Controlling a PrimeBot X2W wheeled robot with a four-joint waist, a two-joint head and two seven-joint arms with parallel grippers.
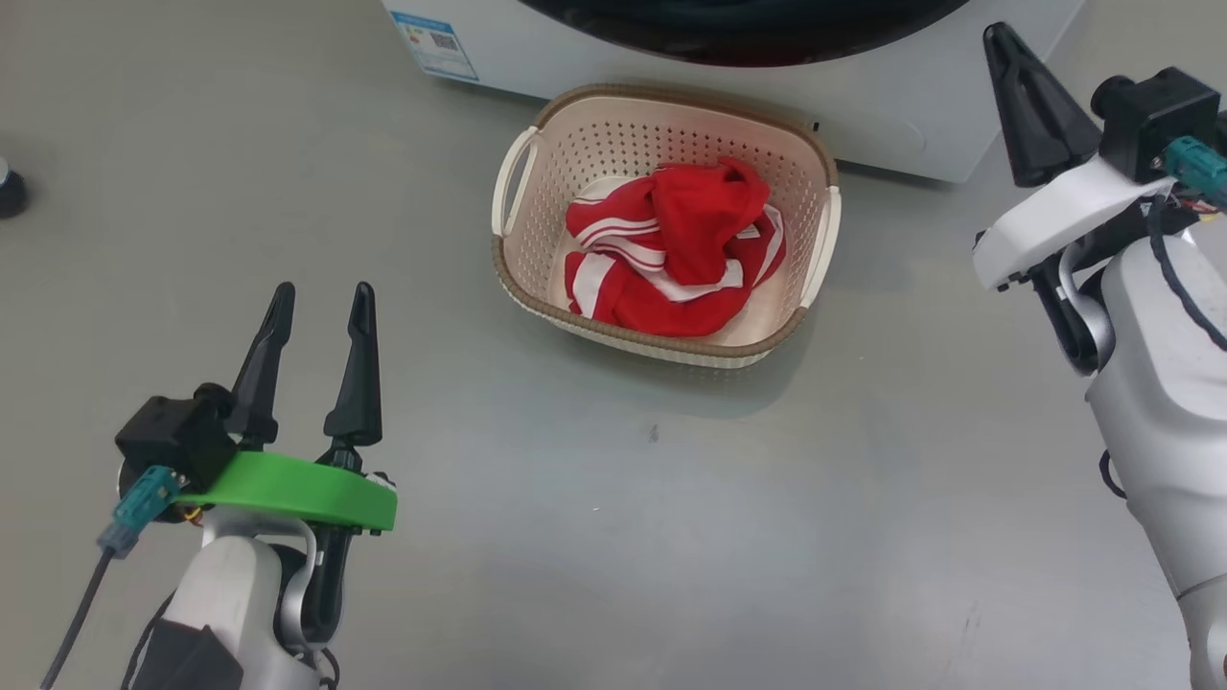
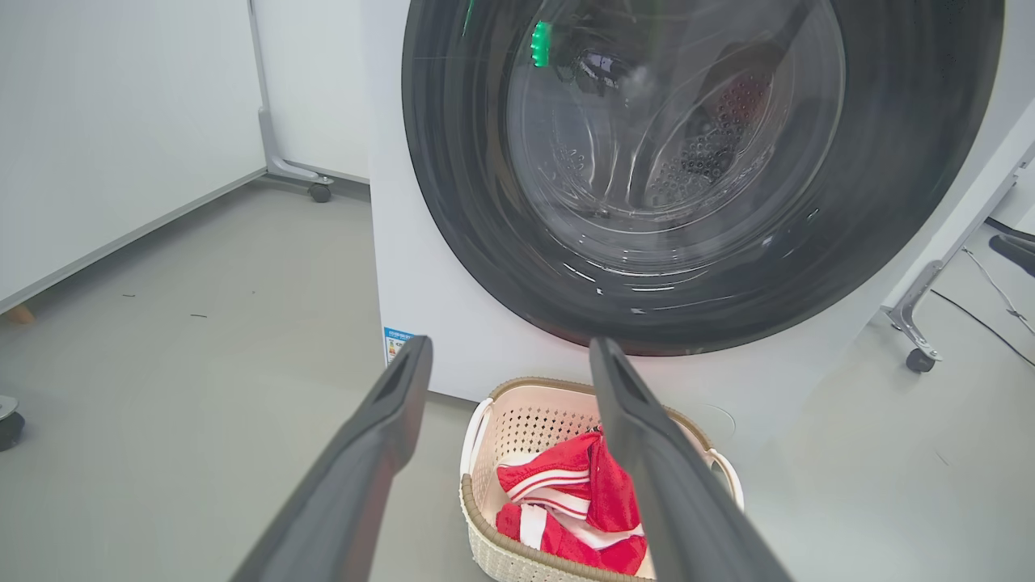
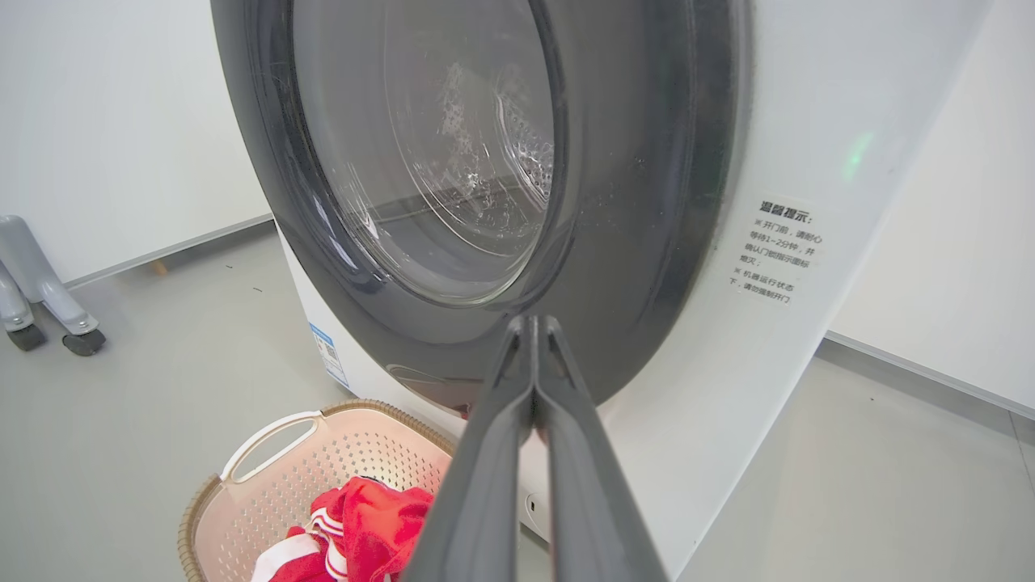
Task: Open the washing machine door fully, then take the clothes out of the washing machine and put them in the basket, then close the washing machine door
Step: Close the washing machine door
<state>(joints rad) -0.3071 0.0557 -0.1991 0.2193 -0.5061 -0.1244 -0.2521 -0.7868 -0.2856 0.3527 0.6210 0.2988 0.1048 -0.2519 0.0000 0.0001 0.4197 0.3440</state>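
The red clothes [image 1: 671, 251] with white stripes lie bunched in the cream basket [image 1: 661, 105], which stands on the floor right in front of the white washing machine [image 1: 891, 115]. The washing machine door [image 2: 687, 170], black-rimmed with a glass bowl, lies flush against the machine's front. My left gripper [image 1: 320, 305] hovers open and empty at the lower left, well short of the basket. At the upper right my right gripper [image 1: 1002, 36] is shut on nothing, its tips close to the door's lower rim [image 3: 631, 339]. The clothes [image 2: 574, 501] and basket [image 3: 267, 436] also appear in both wrist views.
Grey floor spreads all around the basket. A castor [image 1: 11, 190] sits at the far left edge. White panels on wheeled frames [image 2: 319, 190] stand to the left of the machine, and another wheeled leg [image 2: 918, 356] and a cable to its right.
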